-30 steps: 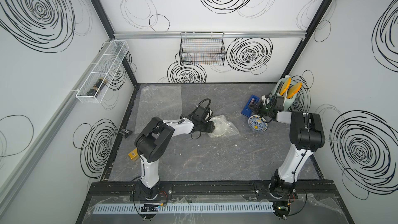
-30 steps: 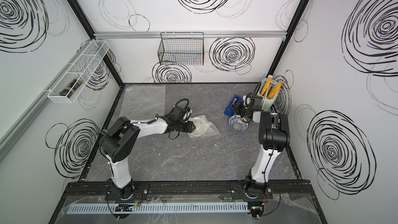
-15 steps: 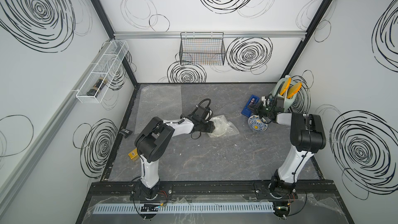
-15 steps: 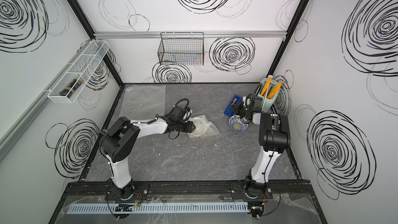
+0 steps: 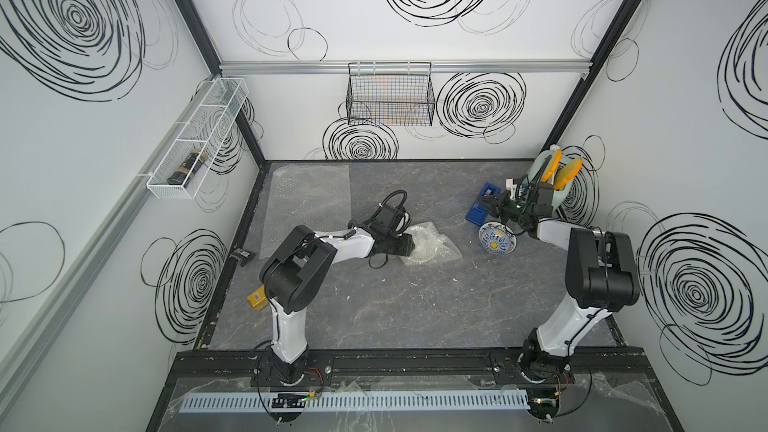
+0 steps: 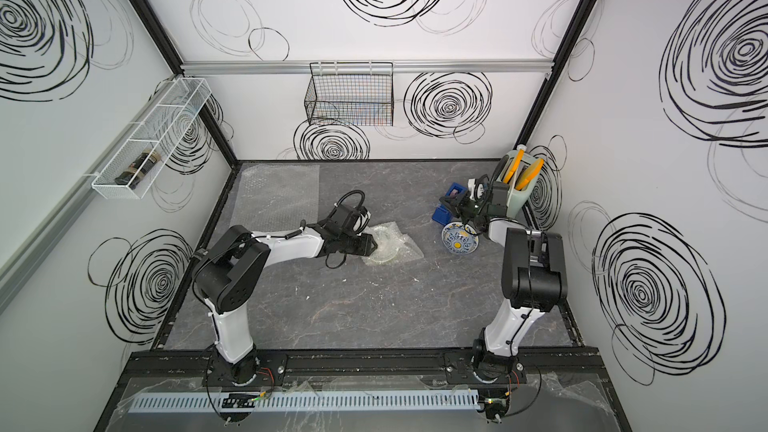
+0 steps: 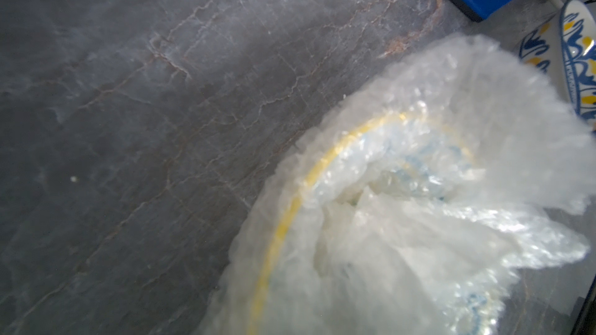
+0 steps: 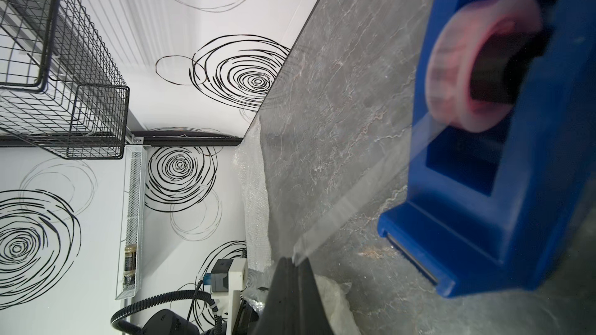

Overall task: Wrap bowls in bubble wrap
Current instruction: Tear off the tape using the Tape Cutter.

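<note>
Two robot arms work over a grey marbled bench (image 5: 415,305) inside a white booth whose walls carry black scribbled swirls. Near the bench's middle lies a cream bowl (image 7: 380,156) swaddled in crumpled bubble wrap (image 7: 467,91). Its yellow rim line shows through the film, and loose wrap is bunched into its hollow. The left arm stretches low from the front edge, and the left gripper (image 5: 410,246) meets the side of this bundle that faces the left edge. Its jaws are hidden against the wrap, so I cannot tell whether they are open or closed. A second sheet (image 5: 307,197) of the same film lies flat in the back left corner. Toward the right edge a patterned bowl (image 5: 496,238), white with blue and yellow, sits unwrapped, apart from the bundle and just in front of a blue dispenser (image 5: 476,214). The right gripper (image 8: 293,265) hovers beside the dispenser, jaws pressed together on the end of a clear tape (image 8: 354,194) strip that stretches straight back to the pinkish roll (image 8: 477,66). A pale holder (image 5: 559,197) with orange utensils stands in the back right corner. A black wire basket (image 5: 390,110) hangs on the back wall, and a white wire rack (image 5: 208,118) on the left wall carries a dark bottle (image 5: 187,166).
</note>
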Robot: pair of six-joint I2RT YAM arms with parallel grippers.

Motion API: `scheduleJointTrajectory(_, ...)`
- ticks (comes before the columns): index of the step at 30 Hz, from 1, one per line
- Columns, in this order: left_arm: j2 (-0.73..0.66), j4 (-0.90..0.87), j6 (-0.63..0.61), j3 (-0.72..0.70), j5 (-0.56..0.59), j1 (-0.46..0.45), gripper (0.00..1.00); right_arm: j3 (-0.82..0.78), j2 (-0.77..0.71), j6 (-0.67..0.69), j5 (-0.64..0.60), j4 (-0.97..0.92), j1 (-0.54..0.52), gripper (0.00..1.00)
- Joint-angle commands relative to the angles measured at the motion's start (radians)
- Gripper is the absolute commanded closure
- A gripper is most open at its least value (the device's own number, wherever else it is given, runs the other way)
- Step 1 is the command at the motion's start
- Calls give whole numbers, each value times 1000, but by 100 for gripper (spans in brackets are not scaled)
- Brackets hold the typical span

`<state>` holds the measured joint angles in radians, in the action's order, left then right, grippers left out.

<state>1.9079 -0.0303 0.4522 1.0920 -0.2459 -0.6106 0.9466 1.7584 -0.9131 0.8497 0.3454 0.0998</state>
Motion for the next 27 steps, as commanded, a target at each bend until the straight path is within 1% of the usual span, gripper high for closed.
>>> scheduleJointTrajectory(1, 8, -25, -20, -7, 0, -6, 55, -18, -45, 8, 40, -29, -16, 100)
scheduleJointTrajectory(4, 6, -26, -20, -7, 0, -8, 55, -25, -65, 28, 31, -61, -31, 100)
scheduleJointTrajectory(11, 10, -28, -20, -5, -1, -11, 55, -55, -107, 100, -34, -156, -57, 100)
scheduleJointTrajectory(18, 6, -27, -19, -6, 0, -12, 55, -96, -106, 143, -71, -187, -88, 100)
scheduleJointTrajectory(21, 8, -28, -19, -5, -1, -16, 55, -99, -99, 176, -112, -218, -101, 100)
scheduleJointTrajectory(27, 7, -31, -19, -3, -1, -17, 55, -109, -69, 202, -150, -238, -107, 100)
